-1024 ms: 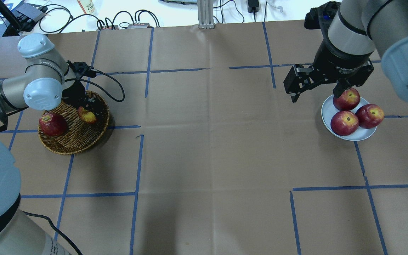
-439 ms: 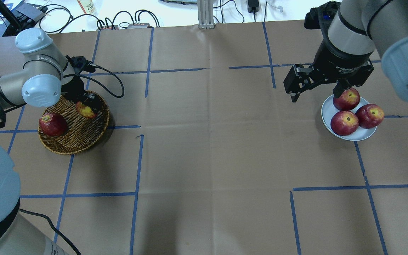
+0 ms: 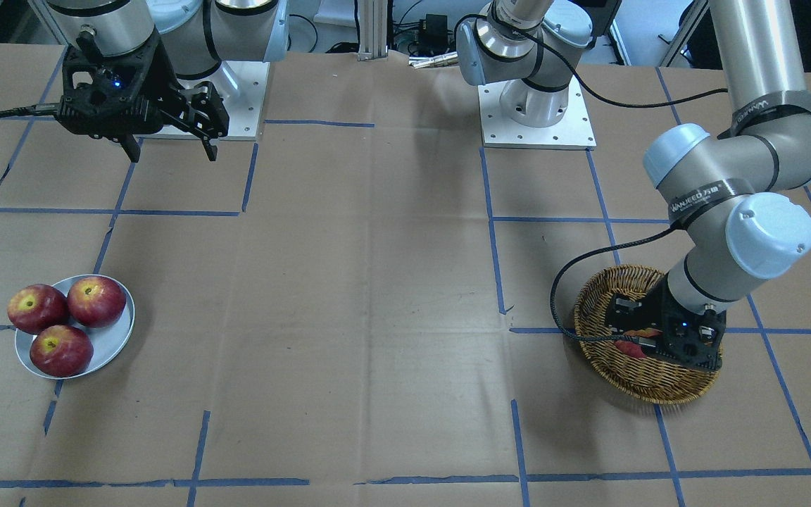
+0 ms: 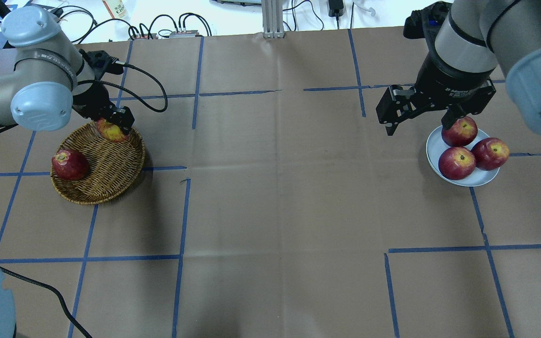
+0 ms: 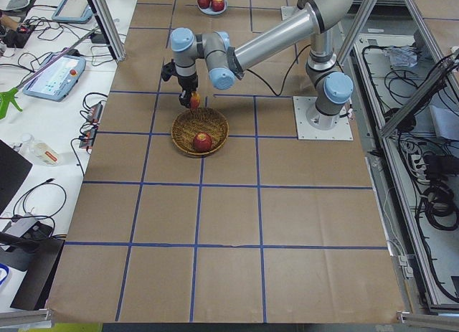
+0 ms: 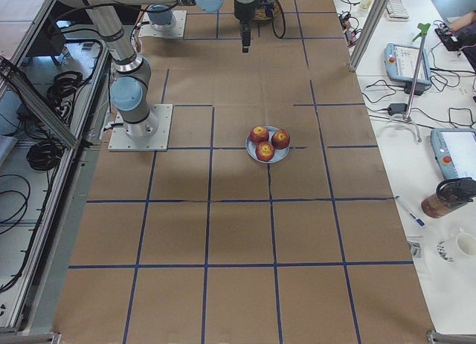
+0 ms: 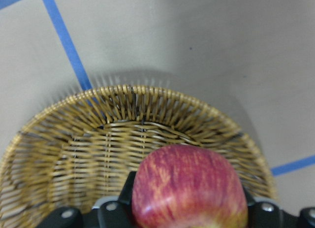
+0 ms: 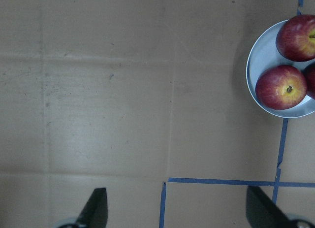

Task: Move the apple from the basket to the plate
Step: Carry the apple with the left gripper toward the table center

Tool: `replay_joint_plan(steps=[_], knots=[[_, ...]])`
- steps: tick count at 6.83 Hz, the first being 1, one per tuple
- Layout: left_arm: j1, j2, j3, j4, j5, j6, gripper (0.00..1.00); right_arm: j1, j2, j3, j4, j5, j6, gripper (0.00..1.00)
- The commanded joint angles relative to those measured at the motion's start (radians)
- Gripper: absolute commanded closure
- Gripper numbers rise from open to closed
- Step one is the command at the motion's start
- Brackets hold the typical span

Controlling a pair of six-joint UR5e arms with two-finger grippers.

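Three dark-red apples [image 4: 457,163] sit touching; two more apples are well apart across the blue-taped brown table [image 4: 270,211].

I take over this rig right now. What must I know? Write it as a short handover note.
Left end effector: shut on the orange-red streaky apple with yellow patch, held just above the round tan wicker basket.
Right end effector: open, empty, hovering beside the round pale grey-blue plate.
One dark-red apple lies in the basket; three red apples sit on the plate.
Done: apple grasped and lifted.
Left: carry it across to the plate, set it down, release. Free room there looks tight.
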Motion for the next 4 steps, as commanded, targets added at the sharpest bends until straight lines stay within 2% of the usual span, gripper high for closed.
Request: replay_joint_plan(steps=[1, 3, 4], knots=[[-0.176, 0.018, 0.014, -0.015, 0.001, -0.276, 0.45, 0.000, 0.000, 0.000, 0.000, -0.001, 0.000, 0.00], [-0.321, -0.056, 0.043, 0.019, -0.007, -0.510, 0.45, 0.000, 0.000, 0.000, 0.000, 0.000, 0.000, 0.00], [-0.399, -0.123, 0.098, 0.061, -0.008, -0.597, 0.45, 0.000, 0.000, 0.000, 0.000, 0.000, 0.000, 0.00]])
